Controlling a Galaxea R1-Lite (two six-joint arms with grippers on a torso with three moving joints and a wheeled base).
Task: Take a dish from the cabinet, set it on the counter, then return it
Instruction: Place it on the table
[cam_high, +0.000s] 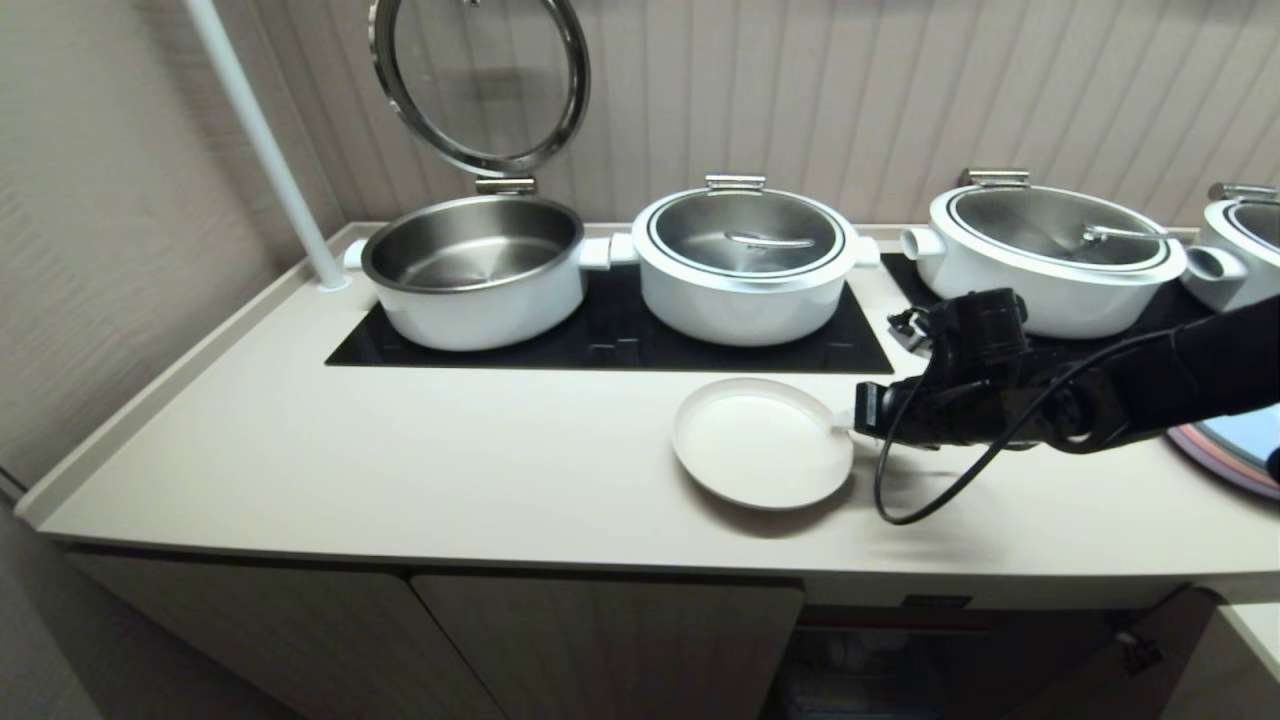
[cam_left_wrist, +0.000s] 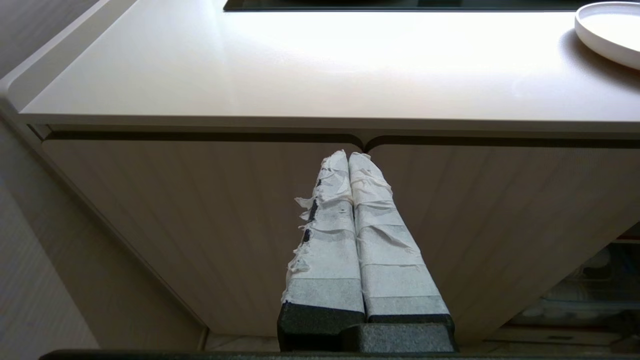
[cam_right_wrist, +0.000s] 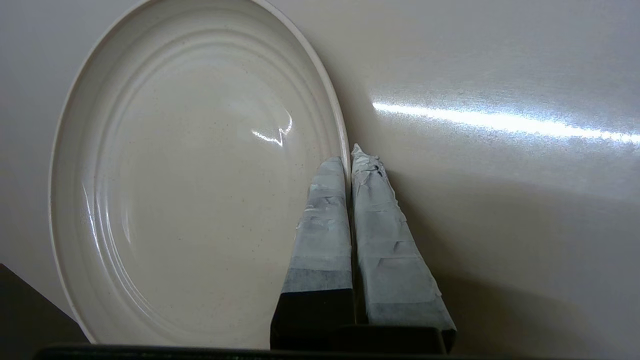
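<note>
Pinching the dish (cam_high: 762, 442) rim on the counter (cam_high: 400, 460), right gripper (cam_high: 846, 419) clamped at its right edge.

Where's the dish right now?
In the head view the dish is on the counter, right of centre, just in front of the black cooktop, with the right hand shut on its right rim.

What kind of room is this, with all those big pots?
Probably a buffet or serving kitchen: white lidded pots stand in a row on a black cooktop set into a long counter, with a plate out.
</note>
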